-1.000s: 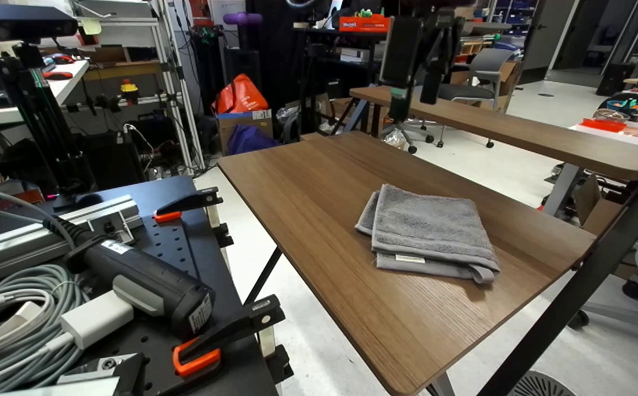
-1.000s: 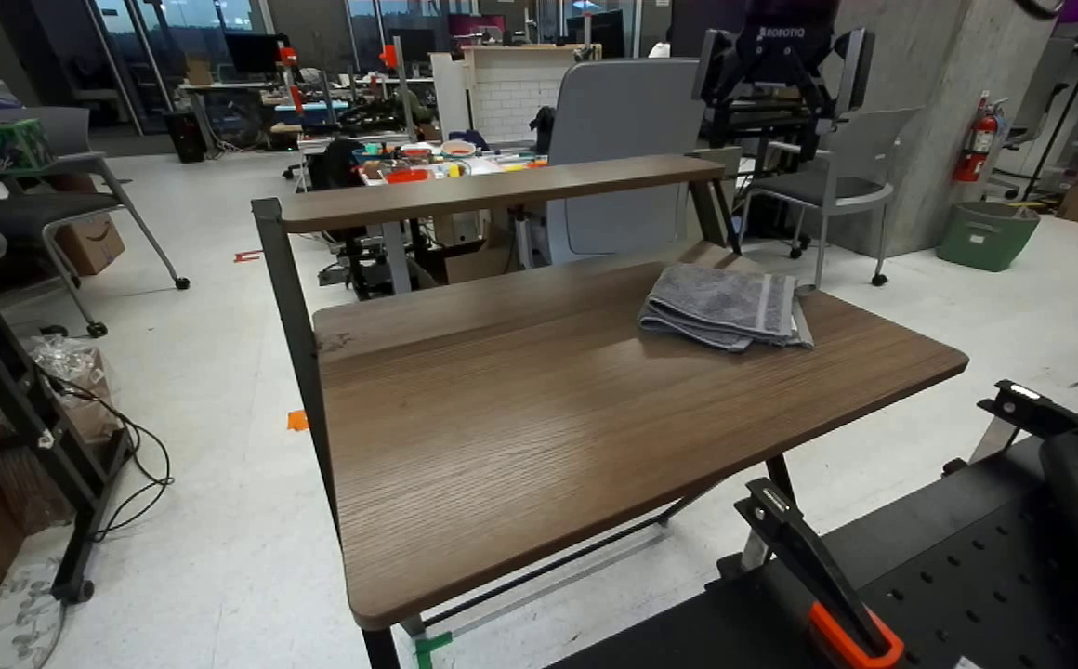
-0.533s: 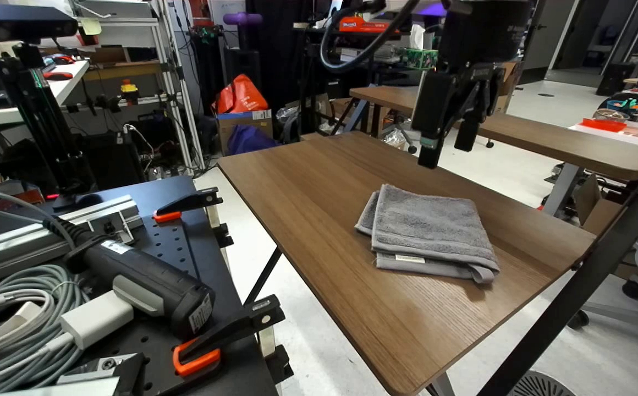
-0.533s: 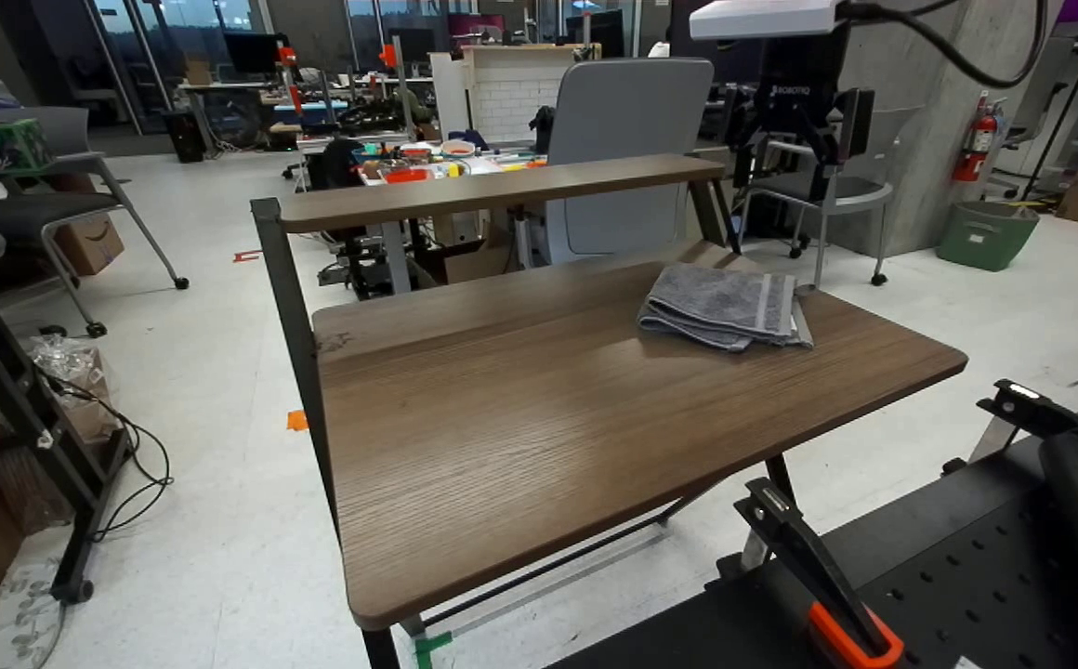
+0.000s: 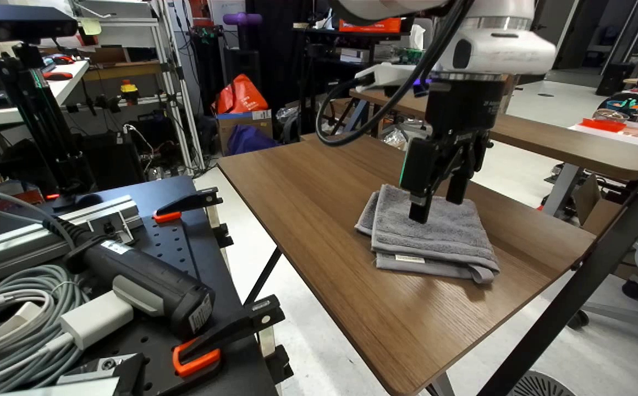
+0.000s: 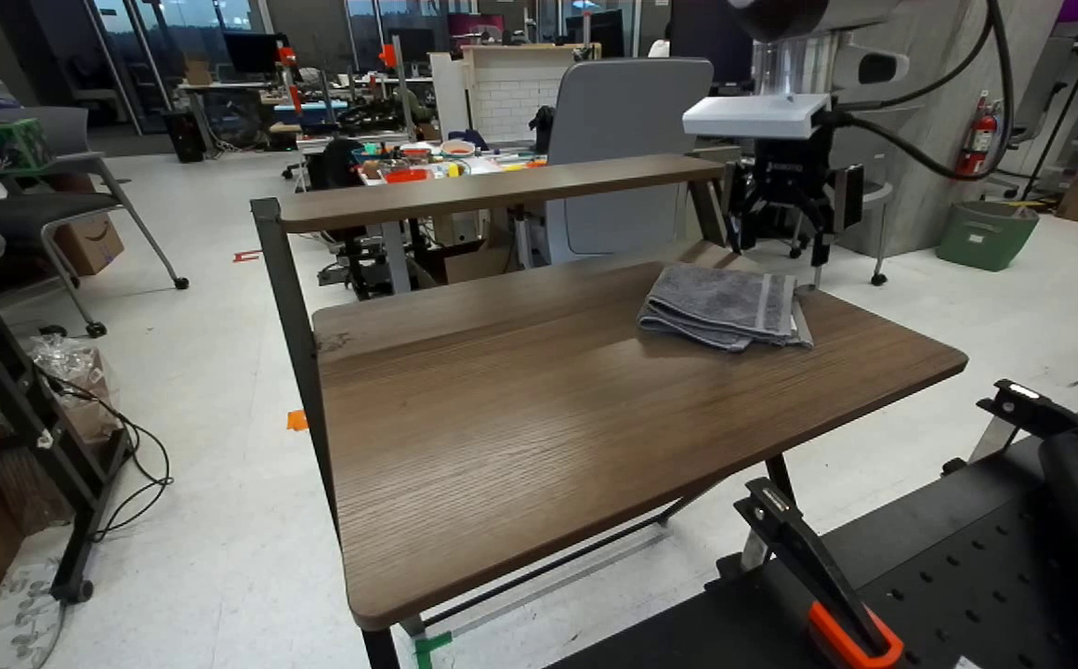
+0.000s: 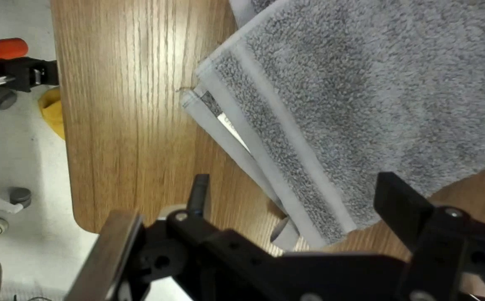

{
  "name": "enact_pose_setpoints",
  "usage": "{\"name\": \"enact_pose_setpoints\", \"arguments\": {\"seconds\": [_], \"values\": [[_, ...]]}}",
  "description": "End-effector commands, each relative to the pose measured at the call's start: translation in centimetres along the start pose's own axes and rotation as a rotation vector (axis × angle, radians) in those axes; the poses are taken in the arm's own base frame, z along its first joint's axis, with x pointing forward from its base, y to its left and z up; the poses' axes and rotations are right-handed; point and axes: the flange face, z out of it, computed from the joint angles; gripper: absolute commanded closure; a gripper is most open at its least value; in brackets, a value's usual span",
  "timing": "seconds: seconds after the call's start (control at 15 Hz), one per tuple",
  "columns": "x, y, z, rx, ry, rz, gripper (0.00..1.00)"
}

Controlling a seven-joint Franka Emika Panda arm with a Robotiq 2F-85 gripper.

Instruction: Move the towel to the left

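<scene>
The folded gray towel [image 5: 434, 234] lies on the brown wood-grain desk [image 5: 319, 209], a white label [image 5: 410, 258] peeking from one edge. Above it hangs the Robotiq gripper [image 5: 437, 208], and I see its fingers [image 5: 419, 212] pointing down, spread wide. A raised wooden shelf [image 6: 483, 192] runs along the desk; black-and-orange clamps [image 5: 236, 328] line a nearby perforated tabletop [image 5: 169, 242].

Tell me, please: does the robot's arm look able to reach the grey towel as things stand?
Probably yes: the claw is open above the table, and no view shows anything standing between it and the towel, which lies uncovered.
</scene>
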Motion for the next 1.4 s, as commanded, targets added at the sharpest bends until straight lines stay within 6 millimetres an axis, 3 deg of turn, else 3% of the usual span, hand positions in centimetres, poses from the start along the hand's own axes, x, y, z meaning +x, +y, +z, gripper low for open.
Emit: {"name": "enact_pose_setpoints", "arguments": {"seconds": [0.0, 0.33, 0.73, 1.33], "values": [[-1.1, -0.5, 2.3, 0.001, -0.015, 0.036, 0.0], [-2.2, -1.5, 4.6, 0.004, -0.037, 0.089, 0.0], [-3.5, -3.1, 5.5, 0.023, -0.075, 0.125, 0.0], [-8.4, -3.9, 7.5, -0.016, -0.043, 0.012, 0.0]]}}
